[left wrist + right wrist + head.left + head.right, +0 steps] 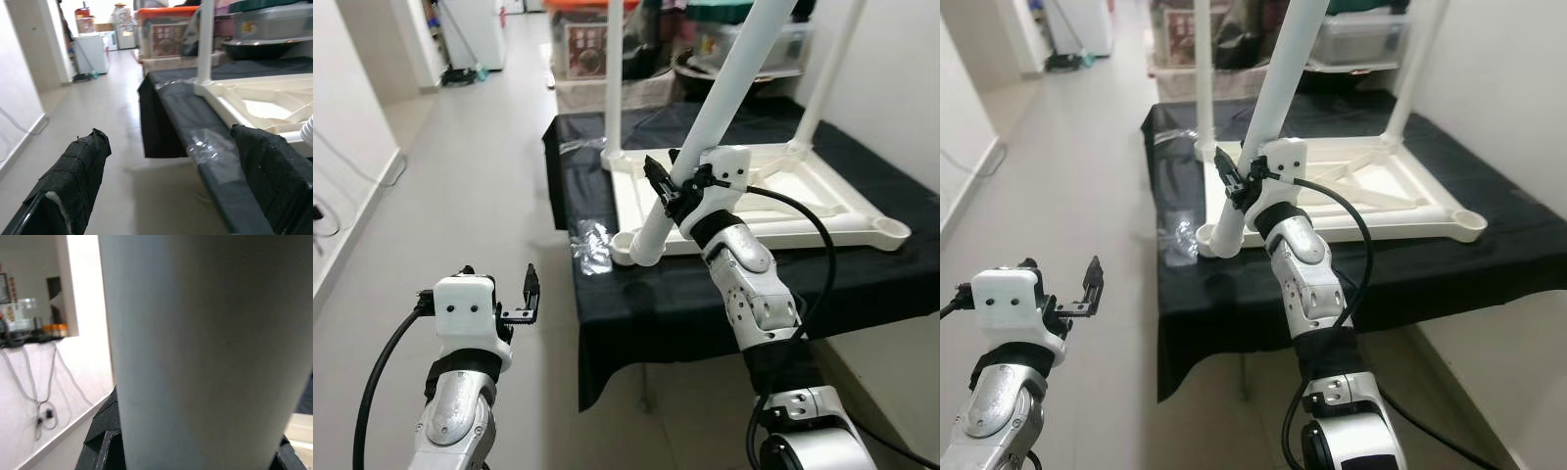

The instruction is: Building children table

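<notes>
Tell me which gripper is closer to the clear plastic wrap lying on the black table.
The right. The right gripper clamps the white table leg just beside and above the plastic wrap. The left gripper hangs open over the floor, off the table's edge.

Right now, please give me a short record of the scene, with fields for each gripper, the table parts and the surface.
right gripper: jaws shut on the white leg, which tilts
leg's lower end: at the near left corner socket of the tabletop
tabletop: white, upside down, two legs already upright at its far corners
surface: black cloth over a low stand
left gripper: jaws open, holding nothing, above the floor left of the cloth
extra: clear plastic wrap on the cloth
</notes>
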{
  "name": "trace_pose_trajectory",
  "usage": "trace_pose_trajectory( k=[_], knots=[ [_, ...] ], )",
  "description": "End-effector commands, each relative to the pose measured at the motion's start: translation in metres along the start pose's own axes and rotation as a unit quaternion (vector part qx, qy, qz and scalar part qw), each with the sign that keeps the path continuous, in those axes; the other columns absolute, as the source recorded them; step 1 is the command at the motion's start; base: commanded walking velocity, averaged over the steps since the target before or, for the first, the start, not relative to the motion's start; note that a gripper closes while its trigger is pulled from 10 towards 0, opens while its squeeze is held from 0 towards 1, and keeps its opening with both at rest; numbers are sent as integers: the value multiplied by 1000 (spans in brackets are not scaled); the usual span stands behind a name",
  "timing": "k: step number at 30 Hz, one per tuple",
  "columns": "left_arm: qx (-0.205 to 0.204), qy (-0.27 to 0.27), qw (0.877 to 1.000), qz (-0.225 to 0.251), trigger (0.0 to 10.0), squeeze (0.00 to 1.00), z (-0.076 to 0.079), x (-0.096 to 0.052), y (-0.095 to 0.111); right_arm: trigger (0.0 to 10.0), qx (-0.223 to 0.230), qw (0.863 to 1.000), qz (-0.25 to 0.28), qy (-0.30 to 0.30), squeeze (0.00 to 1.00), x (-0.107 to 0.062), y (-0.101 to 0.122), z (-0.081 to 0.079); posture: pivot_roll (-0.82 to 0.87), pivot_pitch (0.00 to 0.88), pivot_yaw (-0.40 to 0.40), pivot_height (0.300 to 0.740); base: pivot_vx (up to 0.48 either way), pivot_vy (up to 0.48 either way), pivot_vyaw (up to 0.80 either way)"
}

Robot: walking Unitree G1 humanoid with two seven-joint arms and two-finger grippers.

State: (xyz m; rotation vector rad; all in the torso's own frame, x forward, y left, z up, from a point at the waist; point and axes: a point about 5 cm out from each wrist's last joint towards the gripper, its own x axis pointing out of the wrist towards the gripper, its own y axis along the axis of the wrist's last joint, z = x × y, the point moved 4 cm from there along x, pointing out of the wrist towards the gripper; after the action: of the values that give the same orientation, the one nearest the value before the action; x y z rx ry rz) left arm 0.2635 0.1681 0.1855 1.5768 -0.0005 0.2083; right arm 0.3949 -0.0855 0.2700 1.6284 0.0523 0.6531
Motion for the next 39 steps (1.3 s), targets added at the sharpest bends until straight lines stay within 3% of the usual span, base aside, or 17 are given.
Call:
trace_pose_trajectory(
  k=[1,7,22,32,35,39],
  knots=[
    [6,3,1000,7,10000,0,-1,0,3,10000,4,1000,30,1,0,9,21,-1,10,72,-9,740,307,0,0],
    [9,-2,1000,6,10000,0,1,1,2,10000,18,998,57,18,0,20,40,-5,9,75,-14,740,331,0,0],
    [5,-3,1000,11,10000,0,3,2,4,10000,34,997,63,30,0,27,42,-14,17,77,-20,740,347,0,0],
    [0,0,1000,9,10000,0,3,2,4,10000,34,996,64,42,0,33,45,-16,18,81,-27,740,0,0,0],
    [-5,-15,1000,-5,10000,0,6,-6,-3,10000,57,994,24,94,0,42,40,-15,19,83,-28,740,0,0,0],
    [-22,-75,996,-32,10000,0,18,-21,-14,10000,50,988,-19,143,0,45,34,-7,16,89,-31,740,0,0,0]
  ],
)
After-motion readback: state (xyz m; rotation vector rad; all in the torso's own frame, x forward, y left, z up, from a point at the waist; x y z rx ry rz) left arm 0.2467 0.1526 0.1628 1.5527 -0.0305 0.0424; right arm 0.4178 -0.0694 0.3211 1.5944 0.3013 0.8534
